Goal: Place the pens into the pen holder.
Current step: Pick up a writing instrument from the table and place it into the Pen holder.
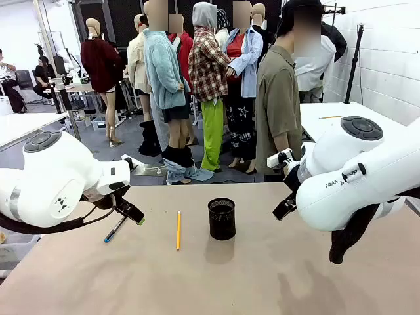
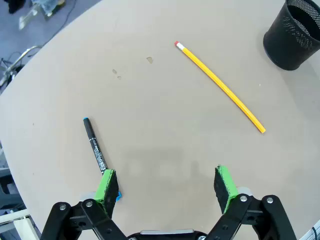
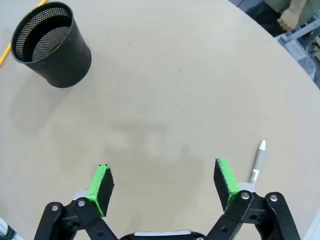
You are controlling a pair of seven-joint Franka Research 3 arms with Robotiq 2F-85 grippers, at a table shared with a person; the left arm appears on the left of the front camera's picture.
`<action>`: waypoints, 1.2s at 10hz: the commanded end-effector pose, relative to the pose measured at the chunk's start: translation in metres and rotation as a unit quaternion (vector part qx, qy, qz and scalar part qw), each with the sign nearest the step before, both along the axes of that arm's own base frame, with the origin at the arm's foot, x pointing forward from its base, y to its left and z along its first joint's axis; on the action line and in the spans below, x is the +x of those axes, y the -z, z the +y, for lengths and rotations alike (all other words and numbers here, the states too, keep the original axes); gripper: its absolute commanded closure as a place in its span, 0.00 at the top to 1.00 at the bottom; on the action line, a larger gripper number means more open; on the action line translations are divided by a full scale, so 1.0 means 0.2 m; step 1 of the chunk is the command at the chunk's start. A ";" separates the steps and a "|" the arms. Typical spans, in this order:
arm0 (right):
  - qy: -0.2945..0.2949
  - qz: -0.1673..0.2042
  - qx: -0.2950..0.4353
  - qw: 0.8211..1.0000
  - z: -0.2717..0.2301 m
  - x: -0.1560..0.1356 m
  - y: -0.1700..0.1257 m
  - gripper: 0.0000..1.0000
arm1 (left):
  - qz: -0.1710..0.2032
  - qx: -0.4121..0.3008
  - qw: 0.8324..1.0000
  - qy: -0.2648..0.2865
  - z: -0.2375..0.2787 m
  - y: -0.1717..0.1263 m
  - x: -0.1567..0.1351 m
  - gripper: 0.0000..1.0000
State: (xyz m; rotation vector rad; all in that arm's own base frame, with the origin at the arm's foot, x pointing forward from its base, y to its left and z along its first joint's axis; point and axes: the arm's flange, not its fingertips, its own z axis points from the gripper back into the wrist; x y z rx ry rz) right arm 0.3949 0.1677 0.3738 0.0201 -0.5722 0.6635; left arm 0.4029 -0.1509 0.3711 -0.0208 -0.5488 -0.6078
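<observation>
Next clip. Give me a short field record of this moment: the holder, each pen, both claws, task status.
pen holder: upright mid-table, no pen seen inside
yellow pencil: flat on the table, left of the holder, apart from it
dark blue pen: flat on the table, one end by a finger of the left claw
whitish pen: flat on the table, beside the right claw
left claw: open, holding nothing
right claw: open, holding nothing
status: no pen placed yet
</observation>
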 end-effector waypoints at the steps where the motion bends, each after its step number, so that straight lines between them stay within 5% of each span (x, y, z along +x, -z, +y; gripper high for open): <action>1: 0.000 0.000 0.000 1.000 0.00 0.00 0.00 1.00 | 0.000 0.000 1.000 0.000 0.00 0.00 0.00 1.00; 8: 0.000 0.000 0.000 1.000 0.00 0.00 0.00 1.00 | 0.000 0.000 1.000 0.000 0.00 0.00 0.00 1.00; 9: 0.034 -0.009 -0.045 0.998 -0.11 0.00 -0.06 1.00 | 0.000 0.000 1.000 0.000 0.00 0.00 0.00 1.00; 12: 0.087 0.038 -0.074 0.993 -0.29 0.20 -0.15 1.00 | 0.000 0.000 1.000 0.000 0.00 0.00 0.00 1.00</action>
